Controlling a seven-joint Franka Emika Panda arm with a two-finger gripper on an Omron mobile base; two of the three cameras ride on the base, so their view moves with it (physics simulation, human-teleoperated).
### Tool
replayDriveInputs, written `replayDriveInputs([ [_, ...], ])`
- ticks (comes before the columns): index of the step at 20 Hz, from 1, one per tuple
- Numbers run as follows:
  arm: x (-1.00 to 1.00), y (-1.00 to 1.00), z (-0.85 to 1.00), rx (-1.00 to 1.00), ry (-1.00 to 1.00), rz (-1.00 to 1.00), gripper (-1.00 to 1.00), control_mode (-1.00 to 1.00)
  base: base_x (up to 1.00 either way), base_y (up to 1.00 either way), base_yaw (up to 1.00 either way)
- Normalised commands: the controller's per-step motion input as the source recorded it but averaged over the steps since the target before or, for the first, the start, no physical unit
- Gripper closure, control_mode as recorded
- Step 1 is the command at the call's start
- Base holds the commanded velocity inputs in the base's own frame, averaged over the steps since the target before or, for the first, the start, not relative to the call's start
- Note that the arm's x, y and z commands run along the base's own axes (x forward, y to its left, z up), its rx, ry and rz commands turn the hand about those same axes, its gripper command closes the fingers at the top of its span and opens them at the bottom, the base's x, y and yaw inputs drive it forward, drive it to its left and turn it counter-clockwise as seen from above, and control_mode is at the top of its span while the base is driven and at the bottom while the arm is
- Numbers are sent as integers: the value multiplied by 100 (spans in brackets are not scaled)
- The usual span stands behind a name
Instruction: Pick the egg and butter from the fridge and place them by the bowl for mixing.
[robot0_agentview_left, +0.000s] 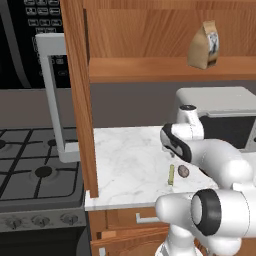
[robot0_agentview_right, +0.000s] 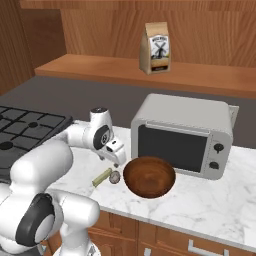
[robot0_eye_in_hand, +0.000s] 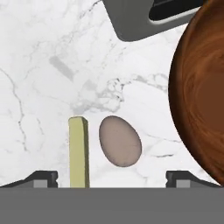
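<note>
The gripper (robot0_eye_in_hand: 112, 177) hangs above the marble counter (robot0_agentview_left: 130, 165) with its two fingers spread wide and nothing between them. One finger tip (robot0_eye_in_hand: 41, 178) shows at each side of the hand view, and both the butter and the egg lie on the counter between them.

There is one butter stick (robot0_eye_in_hand: 78, 151), olive-yellow and thin, lying flat. There is one egg (robot0_eye_in_hand: 120, 141), brownish-grey, just beside the butter but not touching it. There is one wooden bowl (robot0_agentview_right: 149, 176), dark reddish-brown, and it stands near the egg on the side away from the butter.

Behind the bowl I see one grey toaster oven (robot0_agentview_right: 182, 135) with a dark window and two knobs. On the wooden shelf (robot0_agentview_right: 125, 70) above stands one brown paper bag (robot0_agentview_right: 155, 48). Its label shows a picture like a windmill; the writing is too small to read.

On the other side of the counter is one gas stove (robot0_agentview_left: 35, 165) with black grates.
</note>
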Motion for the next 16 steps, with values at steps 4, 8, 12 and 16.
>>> replayDriveInputs([
  [4,-73,-21,53,0,-2,10,-100,-100,0,0,0],
  [8,-99,-32,50,0,-7,12,-100,-100,0,0,0],
  [12,-100,-23,57,0,-1,12,-100,-100,0,0,0],
  [16,-89,-3,71,-3,0,9,-100,-100,0,0,0],
])
